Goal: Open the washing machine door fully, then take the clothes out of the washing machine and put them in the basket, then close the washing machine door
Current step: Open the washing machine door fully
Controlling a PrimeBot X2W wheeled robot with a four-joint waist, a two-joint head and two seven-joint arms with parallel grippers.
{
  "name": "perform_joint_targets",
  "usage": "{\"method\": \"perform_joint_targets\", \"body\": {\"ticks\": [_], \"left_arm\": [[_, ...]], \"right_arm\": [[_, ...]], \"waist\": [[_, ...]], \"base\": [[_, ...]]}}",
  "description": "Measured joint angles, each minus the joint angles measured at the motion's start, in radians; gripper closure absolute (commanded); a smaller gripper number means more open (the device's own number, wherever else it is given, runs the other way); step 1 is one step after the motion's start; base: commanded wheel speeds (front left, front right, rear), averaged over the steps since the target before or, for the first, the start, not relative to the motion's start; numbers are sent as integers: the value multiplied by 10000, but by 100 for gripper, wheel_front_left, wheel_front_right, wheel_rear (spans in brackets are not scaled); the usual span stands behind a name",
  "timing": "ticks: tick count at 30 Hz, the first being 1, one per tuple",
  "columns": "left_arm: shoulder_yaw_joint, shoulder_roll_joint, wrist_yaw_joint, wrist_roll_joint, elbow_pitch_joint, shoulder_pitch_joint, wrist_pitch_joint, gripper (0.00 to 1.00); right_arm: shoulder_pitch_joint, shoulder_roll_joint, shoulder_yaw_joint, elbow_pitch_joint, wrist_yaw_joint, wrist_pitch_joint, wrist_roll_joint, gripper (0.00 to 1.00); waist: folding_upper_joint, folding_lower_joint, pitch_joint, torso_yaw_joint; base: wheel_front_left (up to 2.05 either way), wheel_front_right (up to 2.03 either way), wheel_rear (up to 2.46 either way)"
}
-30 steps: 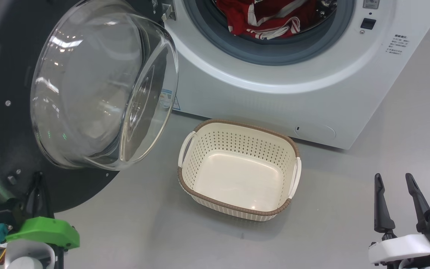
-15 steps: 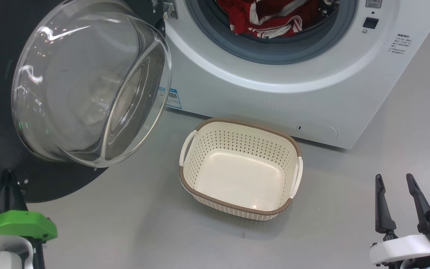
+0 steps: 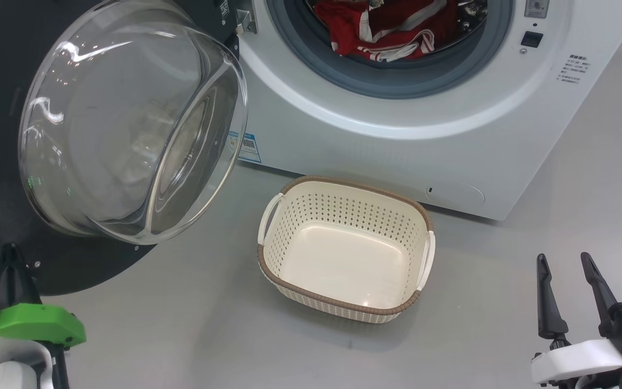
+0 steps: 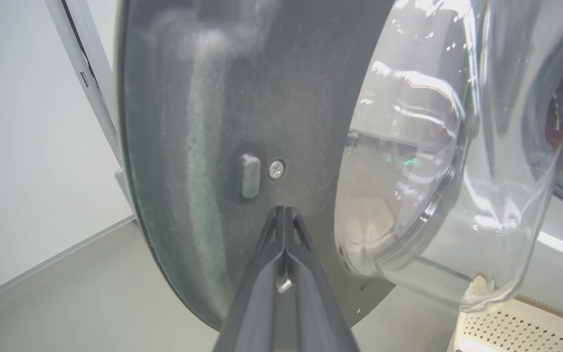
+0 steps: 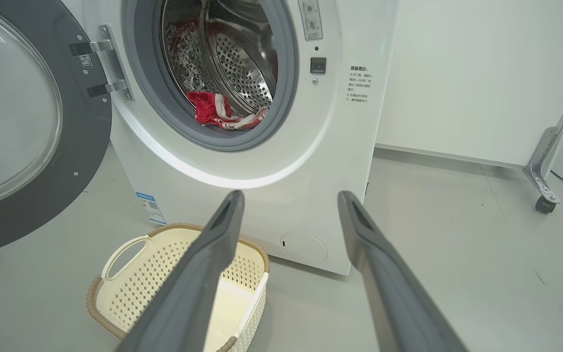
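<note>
At the far left, the left tool has its two dark fingers pressed together with nothing between them. In the left wrist view the tips point at the black inner face of the door, just below a small lug and a screw. I cannot tell whether they touch it.

The door stands swung open at the washer's left side. Its clear glass bowl bulges out toward the right, above the floor. A blue sticker shows low on the washer, just past the bowl's edge.

The clothes, red with white stripes, lie inside the steel drum at the lower front of the opening, behind the grey gasket.

The basket sits upright on the floor just in front of the washer, below the opening, and holds nothing.

At the lower right, the right tool hangs over bare floor well apart from the basket. Its fingers are spread wide and carry nothing.
</note>
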Motion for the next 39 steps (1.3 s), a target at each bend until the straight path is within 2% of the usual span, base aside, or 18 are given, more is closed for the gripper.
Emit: {"method": "perform_joint_targets", "body": {"ticks": [11,18,24,25,26,27,28,29,39], "left_arm": [[-642,-504,-111,539,-1329,700,-86,100],[-1137,-633,-460,803,-2364,1207,-86,100],[-1870,-754,-809,997,-2635,1659,-86,100],[-1990,-756,-851,1055,-2644,1721,-86,91],[-2088,-756,-901,1093,-2644,1783,-86,73],[-2167,-763,-940,1106,-2654,1827,-86,47],[-2247,-763,-974,1110,-2660,1856,-86,2],[-2337,-765,-989,1122,-2661,1864,-86,0],[-2629,-786,-1057,1229,-2731,2056,-86,0]], "right_arm": [[-15,0,-59,-29,0,0,0,0],[-78,0,48,-44,2,0,0,0],[-180,-2,184,-48,0,0,2,0],[-180,0,203,-46,-2,0,4,0],[-181,-2,242,-42,-2,0,6,0],[-181,-2,282,-40,-2,0,6,0],[-181,-2,326,-38,-4,0,6,0],[-181,2,355,-40,-17,0,15,0],[-185,-4,750,-29,-77,0,19,0]], "waist": [[0,0,-138,-171],[0,0,-163,-373],[0,0,-218,-695],[0,0,-231,-758],[0,0,-243,-826],[0,0,-254,-895],[0,0,-265,-966],[0,0,-274,-1042],[0,0,-364,-1962]], "base": [[0,0,0],[0,0,0],[0,0,0],[0,0,0],[0,0,0],[0,0,0],[0,0,0],[0,0,0],[0,0,0]]}}
